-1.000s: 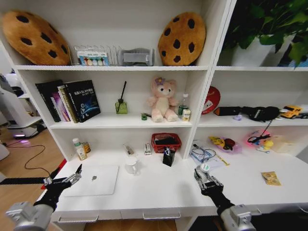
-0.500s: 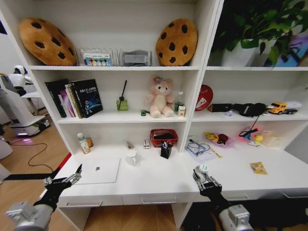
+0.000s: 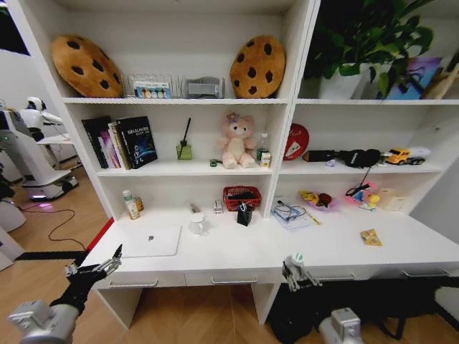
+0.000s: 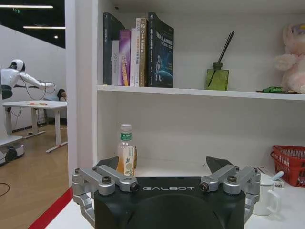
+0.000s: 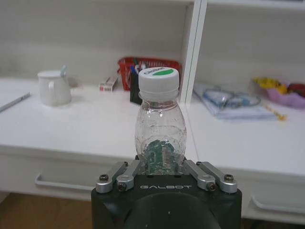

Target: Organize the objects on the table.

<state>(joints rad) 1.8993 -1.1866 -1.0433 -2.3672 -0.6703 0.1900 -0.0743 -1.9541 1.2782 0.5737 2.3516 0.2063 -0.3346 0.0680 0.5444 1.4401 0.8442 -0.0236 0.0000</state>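
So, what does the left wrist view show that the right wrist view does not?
The left wrist view alone shows the open left gripper, the books, the green diffuser bottle and the pink plush toy. The right wrist view alone shows the right gripper shut on a clear bottle, plus the drawer handle. Both show the red basket, the white mug and the table.

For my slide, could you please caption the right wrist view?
Right gripper shut on a small clear plastic bottle with a green-topped white cap, held upright before the long white desk.
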